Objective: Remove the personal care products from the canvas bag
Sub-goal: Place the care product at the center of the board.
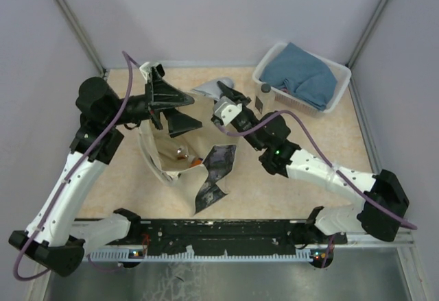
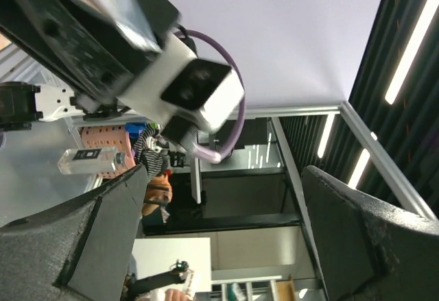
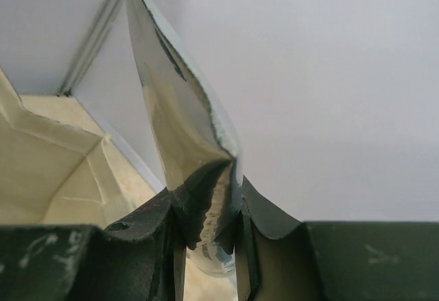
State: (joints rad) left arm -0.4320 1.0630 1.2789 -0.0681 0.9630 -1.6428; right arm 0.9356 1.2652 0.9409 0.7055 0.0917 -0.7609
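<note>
The bench (image 1: 329, 133) is a pale tan, wood-grained surface enclosed by light walls. The canvas bag (image 1: 161, 160) lies slumped near its middle, mouth open, its dark printed panel turned toward the near edge. A white plastic basket (image 1: 288, 99) sits in the far right corner. Just beside the basket's left side stands a small pale bottle (image 1: 266, 97) with a dark cap, upright.

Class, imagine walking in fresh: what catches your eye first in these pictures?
A large cream canvas bag with a dark printed panel lies open mid-table. The right hand is clamped on a shiny silvery squeeze tube just beyond the bag's mouth, while the left hand hangs wide open at the bag's left. A white plastic basket holding a blue folded cloth sits in the far right corner.
</note>
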